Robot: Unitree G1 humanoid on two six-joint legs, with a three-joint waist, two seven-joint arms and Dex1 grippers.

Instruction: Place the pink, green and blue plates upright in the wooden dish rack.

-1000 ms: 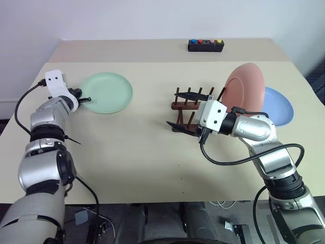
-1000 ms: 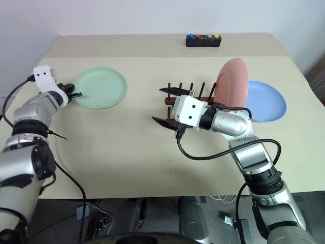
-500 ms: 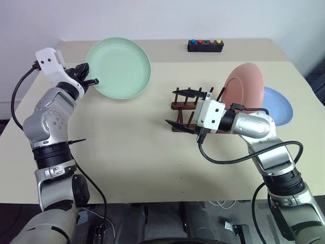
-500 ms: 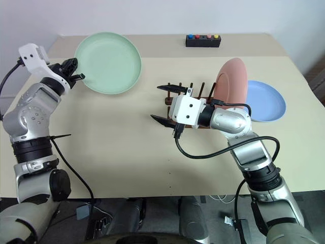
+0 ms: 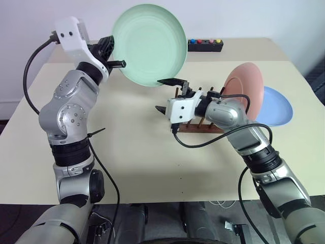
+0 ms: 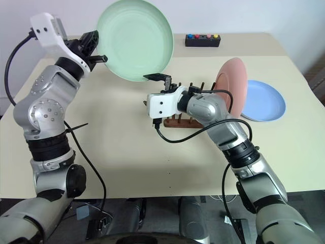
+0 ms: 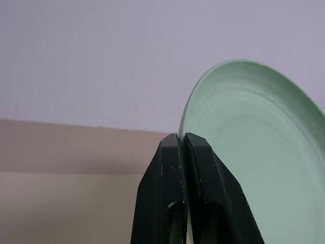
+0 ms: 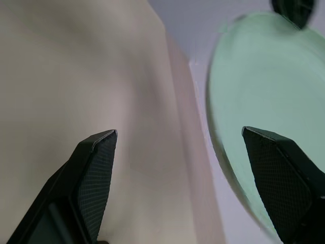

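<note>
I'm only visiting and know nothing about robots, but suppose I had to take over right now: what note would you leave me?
Left gripper: jaws shut on the rim of the green plate, held up in the air above the table.
Right gripper: jaws open, holding nothing, just under the green plate, beside the wooden dish rack.
Done: the pink plate stands upright in the rack.
Left: slot in the green plate, then the blue plate, which lies flat on the table to the right of the rack.
</note>
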